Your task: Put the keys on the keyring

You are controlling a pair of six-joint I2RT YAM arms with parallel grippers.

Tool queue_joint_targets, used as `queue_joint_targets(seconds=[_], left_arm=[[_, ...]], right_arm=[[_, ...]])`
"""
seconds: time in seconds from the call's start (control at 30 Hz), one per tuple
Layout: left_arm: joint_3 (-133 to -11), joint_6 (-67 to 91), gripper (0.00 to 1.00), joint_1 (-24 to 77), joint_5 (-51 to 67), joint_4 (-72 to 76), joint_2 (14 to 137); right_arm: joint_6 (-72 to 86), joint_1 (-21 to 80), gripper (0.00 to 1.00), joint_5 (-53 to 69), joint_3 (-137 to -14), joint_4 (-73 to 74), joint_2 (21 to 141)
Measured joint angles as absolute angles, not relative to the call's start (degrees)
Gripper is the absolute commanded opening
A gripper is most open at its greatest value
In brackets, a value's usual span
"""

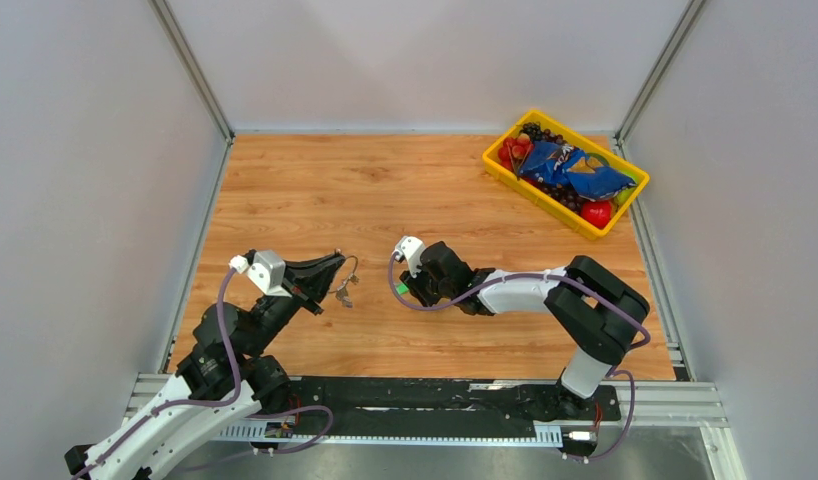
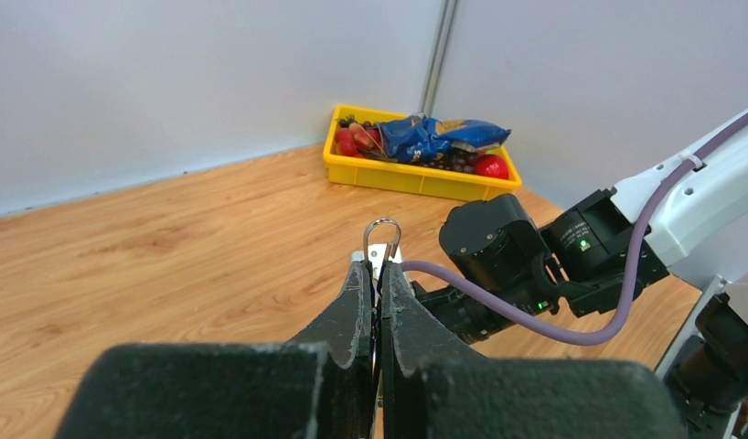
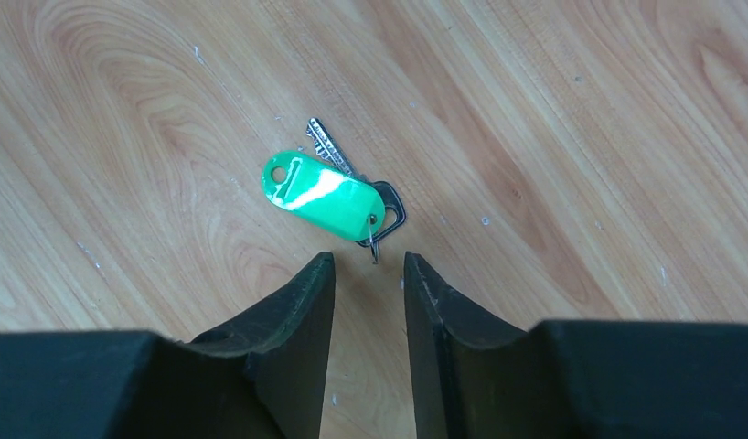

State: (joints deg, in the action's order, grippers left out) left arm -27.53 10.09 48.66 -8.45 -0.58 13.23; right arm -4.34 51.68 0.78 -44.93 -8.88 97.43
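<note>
Nearest, right fingers [image 3: 306, 302]: parted, holding nothing, pointed down at the worktop [image 1: 385, 180] about mid-width.
Green-tagged key [image 3: 323, 195]: flat on the worktop just beyond the right fingertips, ahead of the gap and not inside it.
Long axis: tag and blade lie aslant across the line of the gap. The tag's small ring and the dark key head are the end closest to the fingers; the blade tip points away.
Left fingers [image 2: 357, 302]: clenched on the keyring [image 2: 382, 230], whose wire loop stands out past the tips, raised off the worktop to the left of the key.
Dark pieces [image 1: 343, 292]: hang below the ring in the top view; too small to name.
Nearer arm: right, by judgement; the left is apart and occupied.
Next move, by judgement: a short advance. The gap looks narrower than the tag is long, so a wrist turn seems needed to pinch across its width.
Yellow basket [image 2: 407, 178]: far right corner, snack bag and fruit inside, well apart.
</note>
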Motion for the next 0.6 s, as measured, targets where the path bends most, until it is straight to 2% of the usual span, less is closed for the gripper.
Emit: queue_joint_targets(seconds=[0.23,0.4,0.6], left_arm=[[-27.35,10.09,0.0,48.66,-8.43,-0.58,13.54],[-27.35,10.09,0.0,48.66,-8.43,-0.58,14.06],[-27.35,10.09,0.0,48.66,-8.1,-0.54,14.61]], right_arm=[[-4.54,51.62,0.29,0.67,-44.91,-8.91,97.43],[-4.64,51.16,0.14,0.51,-44.91,-8.88,97.43],[-4.64,50.41,0.02,0.97,-44.91,-8.88,97.47]])
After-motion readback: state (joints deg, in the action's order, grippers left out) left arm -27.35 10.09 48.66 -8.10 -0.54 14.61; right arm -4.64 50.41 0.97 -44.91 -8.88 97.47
